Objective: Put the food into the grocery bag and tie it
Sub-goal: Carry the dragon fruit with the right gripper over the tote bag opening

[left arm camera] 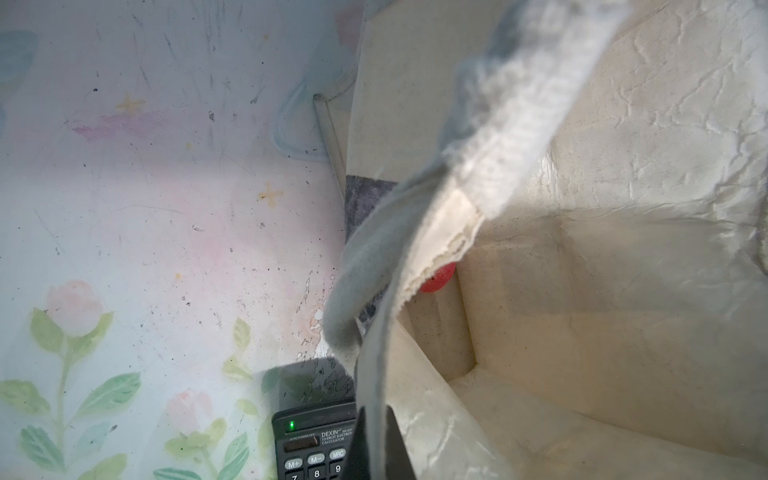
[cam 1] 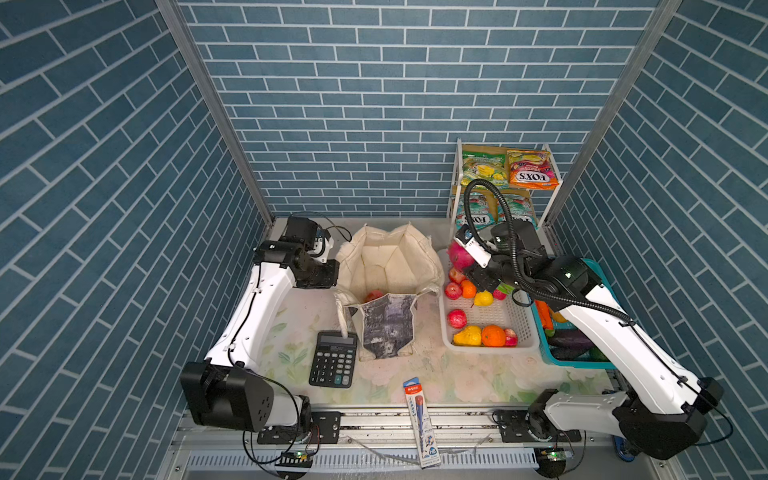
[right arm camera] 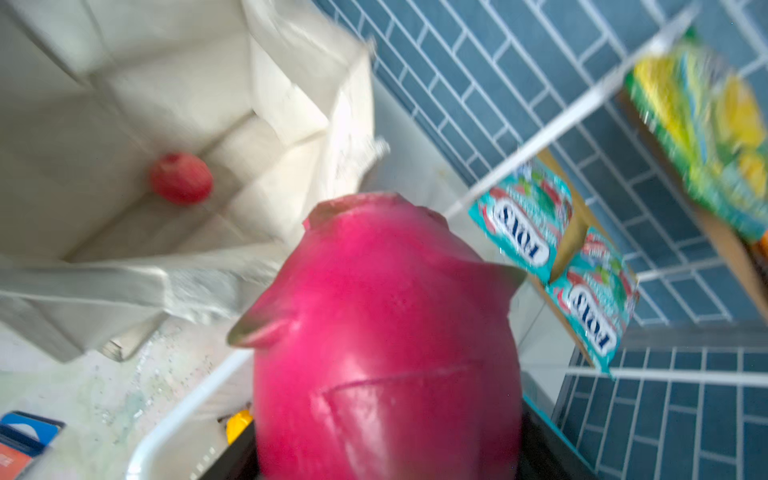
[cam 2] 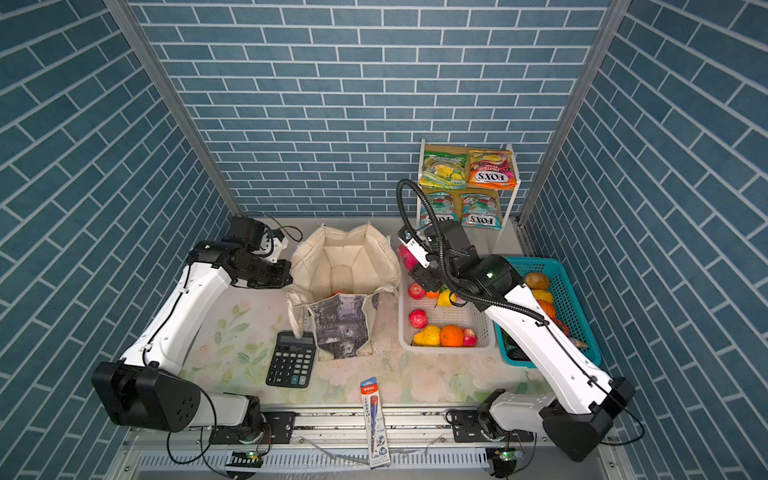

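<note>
Floral tabletop [cam 1: 478,386], blue-brick booth. Front edge: pencil pack [cam 1: 420,419], calculator [cam 1: 333,358], neither is food. Mid-table: grocery bag [cam 1: 388,257] stands open, one red fruit [right arm camera: 180,178] at bottom. Left gripper [left arm camera: 380,446] fingers pressed together on bag's left rim fabric. Right gripper [cam 1: 467,266] clamps dragon fruit [right arm camera: 386,332], lifted over far end of white basket [cam 1: 490,318], just beside bag rim, not yet above mouth. Left to do, apparently: basket fruit, teal basket [cam 1: 582,365] vegetables, four candy packets [cam 1: 534,168] on back rack [cam 1: 482,148]; handles [cam 1: 341,316] untied.
</note>
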Controlling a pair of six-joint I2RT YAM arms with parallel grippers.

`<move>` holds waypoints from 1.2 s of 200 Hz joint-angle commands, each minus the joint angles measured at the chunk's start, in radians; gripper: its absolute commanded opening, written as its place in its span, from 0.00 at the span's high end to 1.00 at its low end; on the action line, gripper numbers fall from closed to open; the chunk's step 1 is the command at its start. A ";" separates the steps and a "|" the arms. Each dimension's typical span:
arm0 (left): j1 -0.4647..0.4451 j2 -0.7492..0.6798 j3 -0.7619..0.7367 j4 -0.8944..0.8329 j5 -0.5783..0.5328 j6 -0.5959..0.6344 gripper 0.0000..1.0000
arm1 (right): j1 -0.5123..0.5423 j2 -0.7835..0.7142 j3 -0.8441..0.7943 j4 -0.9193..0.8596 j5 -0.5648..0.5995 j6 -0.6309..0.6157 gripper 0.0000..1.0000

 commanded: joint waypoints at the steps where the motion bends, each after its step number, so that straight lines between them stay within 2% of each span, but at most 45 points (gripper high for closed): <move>1: -0.005 -0.008 -0.022 0.000 0.016 0.000 1.00 | 0.095 0.063 0.095 0.030 0.044 0.005 0.30; 20: -0.005 -0.009 -0.026 0.003 0.022 0.000 1.00 | 0.144 0.122 0.151 0.089 0.018 -0.033 0.28; 59: -0.005 -0.014 -0.025 0.005 0.036 0.000 1.00 | 0.150 0.235 0.221 0.223 -0.077 -0.065 0.27; 124: -0.005 -0.020 -0.029 0.007 0.047 -0.001 1.00 | 0.148 0.419 0.327 0.307 -0.216 -0.037 0.26; 226: -0.004 -0.034 -0.039 0.024 0.051 -0.022 1.00 | 0.105 0.510 0.231 0.389 -0.324 0.074 0.27; 240: -0.005 -0.035 -0.034 0.026 0.054 -0.026 1.00 | 0.097 0.519 0.215 0.393 -0.370 0.089 0.28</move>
